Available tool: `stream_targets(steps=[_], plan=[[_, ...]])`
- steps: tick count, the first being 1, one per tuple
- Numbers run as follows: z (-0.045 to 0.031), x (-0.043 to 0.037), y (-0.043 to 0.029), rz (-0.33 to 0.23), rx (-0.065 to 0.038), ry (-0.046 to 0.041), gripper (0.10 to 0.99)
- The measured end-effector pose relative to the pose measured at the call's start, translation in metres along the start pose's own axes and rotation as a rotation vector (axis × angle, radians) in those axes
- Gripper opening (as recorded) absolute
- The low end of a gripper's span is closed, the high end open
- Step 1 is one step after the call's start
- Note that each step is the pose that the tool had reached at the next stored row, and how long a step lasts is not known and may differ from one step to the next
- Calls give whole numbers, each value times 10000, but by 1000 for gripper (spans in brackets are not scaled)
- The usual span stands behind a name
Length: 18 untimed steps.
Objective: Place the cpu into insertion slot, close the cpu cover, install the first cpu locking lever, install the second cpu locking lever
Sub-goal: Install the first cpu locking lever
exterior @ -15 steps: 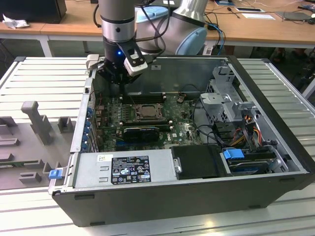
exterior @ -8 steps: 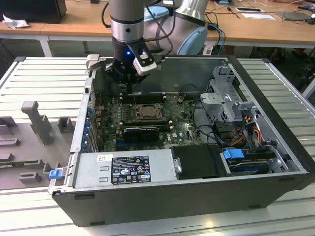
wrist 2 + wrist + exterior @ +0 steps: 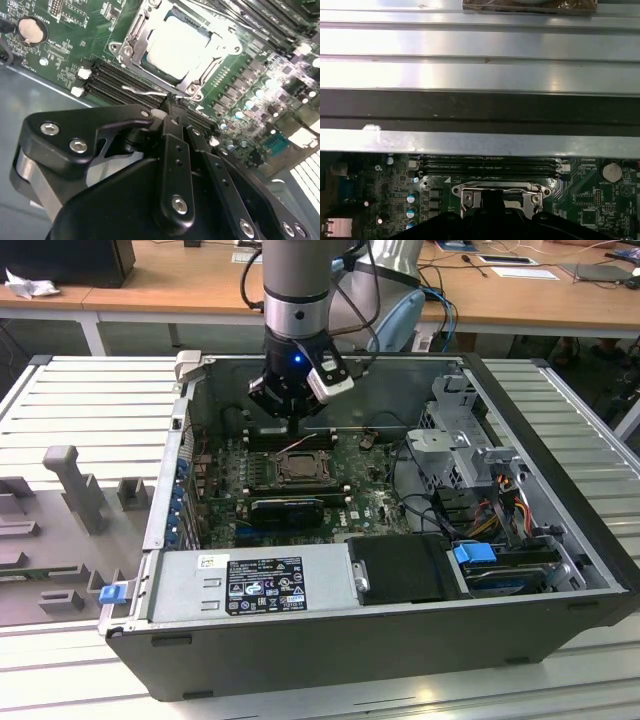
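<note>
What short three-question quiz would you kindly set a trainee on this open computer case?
1. True or false: the cpu lies seated with the cpu cover flat around it.
2. The gripper is nearest to: A the round battery, B the thin wire lever, C the blue latch.
3. In the exterior view, on which side of the case is the drive cage?
Key: 1 true; 2 B; 3 the exterior view's right.
</note>
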<state>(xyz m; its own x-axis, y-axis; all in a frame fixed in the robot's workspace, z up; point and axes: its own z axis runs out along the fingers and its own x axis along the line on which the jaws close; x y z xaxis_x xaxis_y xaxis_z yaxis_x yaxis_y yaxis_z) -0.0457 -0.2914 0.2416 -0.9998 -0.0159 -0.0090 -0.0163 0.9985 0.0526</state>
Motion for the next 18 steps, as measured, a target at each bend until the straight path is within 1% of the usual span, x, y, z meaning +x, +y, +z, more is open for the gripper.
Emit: stream_targets(steps=[2,5,10,17,18], plan=[[51,-73,16,34,-33,-3,106],[87,-87,56,35,-49,-3,106],[117,-113,102,33,-65,-3,106],[147,-174,112,35,-64,-2,106],[157,-195,111,33,-64,-2,106]])
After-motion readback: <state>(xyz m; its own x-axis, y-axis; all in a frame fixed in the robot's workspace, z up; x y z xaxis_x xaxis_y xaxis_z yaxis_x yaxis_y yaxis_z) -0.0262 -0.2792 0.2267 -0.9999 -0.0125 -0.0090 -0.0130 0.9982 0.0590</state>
